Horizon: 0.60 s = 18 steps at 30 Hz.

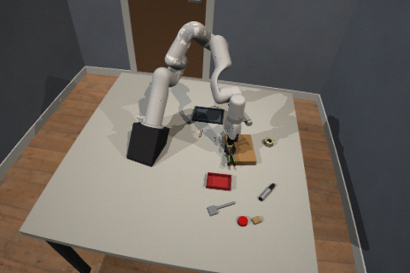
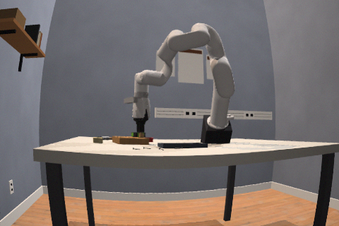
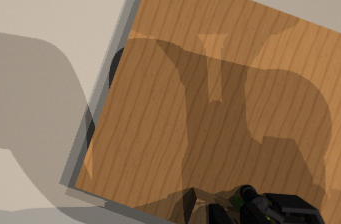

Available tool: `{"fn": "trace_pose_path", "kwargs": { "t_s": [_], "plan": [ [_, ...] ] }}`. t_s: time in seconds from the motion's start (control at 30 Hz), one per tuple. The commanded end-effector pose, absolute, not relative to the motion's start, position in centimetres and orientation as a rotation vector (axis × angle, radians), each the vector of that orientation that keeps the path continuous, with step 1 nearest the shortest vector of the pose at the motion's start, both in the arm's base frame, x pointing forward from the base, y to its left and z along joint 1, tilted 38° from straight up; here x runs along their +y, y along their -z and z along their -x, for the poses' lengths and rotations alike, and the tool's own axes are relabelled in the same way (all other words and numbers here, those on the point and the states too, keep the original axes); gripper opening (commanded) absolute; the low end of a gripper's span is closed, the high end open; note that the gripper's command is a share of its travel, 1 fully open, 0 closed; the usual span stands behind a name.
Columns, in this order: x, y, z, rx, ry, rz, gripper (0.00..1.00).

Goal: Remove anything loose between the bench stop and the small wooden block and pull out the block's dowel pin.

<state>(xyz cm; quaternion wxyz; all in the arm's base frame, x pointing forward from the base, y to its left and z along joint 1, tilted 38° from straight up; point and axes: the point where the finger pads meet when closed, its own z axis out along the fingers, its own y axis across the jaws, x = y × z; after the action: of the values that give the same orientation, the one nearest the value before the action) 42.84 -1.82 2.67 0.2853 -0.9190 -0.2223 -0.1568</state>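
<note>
The wooden bench board (image 1: 244,150) lies right of the table's middle; it also shows in the exterior view (image 2: 130,140) and fills the wrist view (image 3: 206,100). A grey shadow runs along its left edge. My gripper (image 1: 230,146) (image 2: 140,131) points straight down at that edge, low over the board. It is shut on a thin thing that I take to be the dowel pin; the fingers hide it. The black spring clamp with green tips (image 1: 231,159) sits just in front of the fingers. A tan piece, probably the small block (image 3: 211,202), lies beside it, mostly hidden.
A red tray (image 1: 219,181), a grey tool (image 1: 219,207), a marker (image 1: 266,192), a red disc (image 1: 242,220) and a small tan cube (image 1: 256,219) lie in front. A nut (image 1: 268,142) sits right of the board. A dark tray (image 1: 207,114) and the arm base (image 1: 147,142) stand behind and left.
</note>
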Motion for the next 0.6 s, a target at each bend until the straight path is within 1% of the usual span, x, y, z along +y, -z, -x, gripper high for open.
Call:
{"fn": "trace_pose_path", "kwargs": {
  "t_s": [0.0,0.57],
  "plan": [
    [-1.9,-2.75,-42.93,-0.549,0.407,2.466,0.0],
    [-1.91,-2.77,-42.93,-0.337,0.339,2.489,0.0]
  ]
}}
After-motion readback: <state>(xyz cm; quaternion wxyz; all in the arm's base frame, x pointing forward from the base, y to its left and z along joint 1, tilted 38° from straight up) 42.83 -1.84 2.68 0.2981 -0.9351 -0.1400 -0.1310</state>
